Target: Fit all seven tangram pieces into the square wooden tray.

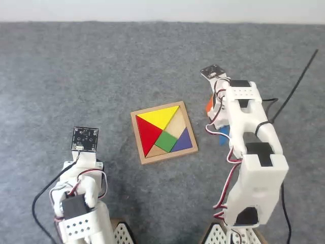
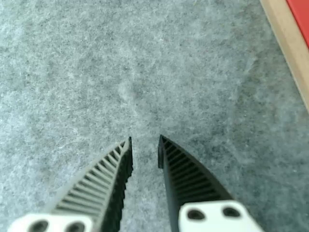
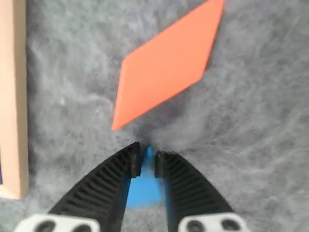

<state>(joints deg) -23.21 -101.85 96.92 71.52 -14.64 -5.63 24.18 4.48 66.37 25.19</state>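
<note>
Two end effectors (image 2: 145, 146) (image 3: 147, 158), four trayed pieces (image 1: 158, 117) (image 1: 148, 134) (image 1: 165, 141) (image 1: 182, 142)

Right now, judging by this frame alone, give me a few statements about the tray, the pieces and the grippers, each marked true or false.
1. Every piece is in the tray. False: the orange piece and the blue piece are outside it.
2. The right gripper has its fingers closed on the blue piece. True.
3. The left gripper holds a red piece. False: it is open over the carpet with nothing between its fingers.
4. The orange piece lies flat on the carpet beside the tray. True.
</note>
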